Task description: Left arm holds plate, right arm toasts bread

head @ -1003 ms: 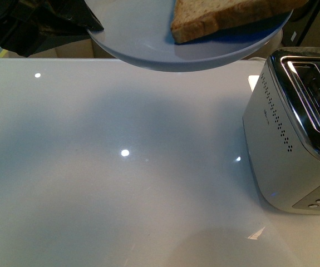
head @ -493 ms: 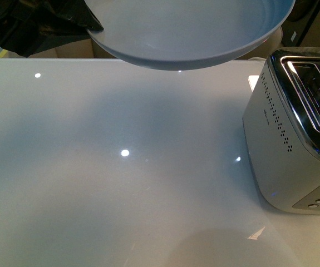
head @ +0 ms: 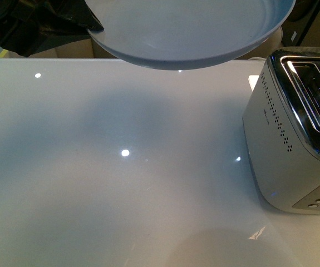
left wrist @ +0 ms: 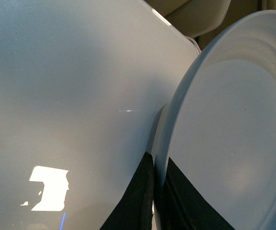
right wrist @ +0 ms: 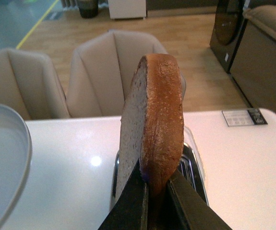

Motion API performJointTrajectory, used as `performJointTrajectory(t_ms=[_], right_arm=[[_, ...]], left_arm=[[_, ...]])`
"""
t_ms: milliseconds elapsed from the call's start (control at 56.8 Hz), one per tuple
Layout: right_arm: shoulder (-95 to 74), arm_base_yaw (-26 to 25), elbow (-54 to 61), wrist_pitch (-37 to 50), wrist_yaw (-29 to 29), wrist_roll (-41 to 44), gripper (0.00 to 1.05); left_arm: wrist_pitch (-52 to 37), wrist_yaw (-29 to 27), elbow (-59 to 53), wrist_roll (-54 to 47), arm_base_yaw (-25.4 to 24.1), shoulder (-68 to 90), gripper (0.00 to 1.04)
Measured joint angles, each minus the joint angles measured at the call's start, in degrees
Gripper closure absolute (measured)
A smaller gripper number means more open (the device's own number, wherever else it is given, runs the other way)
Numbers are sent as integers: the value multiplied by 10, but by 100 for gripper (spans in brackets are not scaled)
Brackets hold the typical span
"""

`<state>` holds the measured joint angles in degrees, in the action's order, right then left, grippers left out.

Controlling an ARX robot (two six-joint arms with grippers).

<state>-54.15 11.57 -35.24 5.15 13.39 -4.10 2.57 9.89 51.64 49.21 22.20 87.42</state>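
1. The plate (head: 187,33) hangs above the far edge of the surface (head: 121,183) and is now bare. A second ago the bread lay on it; half a second ago it was already gone, and it has not come back.
2. The bread (right wrist: 152,124) is in the right arm's fingers (right wrist: 128,211), which are closed on its lower edge. The slice stands upright, with its brown crust edge facing the wrist camera.
3. In the right wrist view the slice is in the air above the toaster (right wrist: 193,167), whose chrome top shows just behind and below it. The bread does not show in the front view.
4. The left arm's fingers (left wrist: 138,201) are clamped on the plate's rim, one on each face. The plate sits where it did a second ago.
5. The toaster (head: 299,128) stands on the right side of the surface, and the parts of its slots that show look empty.
6. The lift off the plate looks done, so the plate's job is nearly over. What seems to remain is lining the slice up with a slot and lowering it in.
7. The grip is low and narrow, so the slice could tip or catch on the slot's edge if it goes down askew.
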Motion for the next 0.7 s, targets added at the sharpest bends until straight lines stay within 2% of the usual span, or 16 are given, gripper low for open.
performJointTrajectory(t_ms=[704], right_arm=[[-105, 19, 53, 71, 43, 43, 101]], left_arm=[[0, 0, 0, 0, 0, 0, 102]])
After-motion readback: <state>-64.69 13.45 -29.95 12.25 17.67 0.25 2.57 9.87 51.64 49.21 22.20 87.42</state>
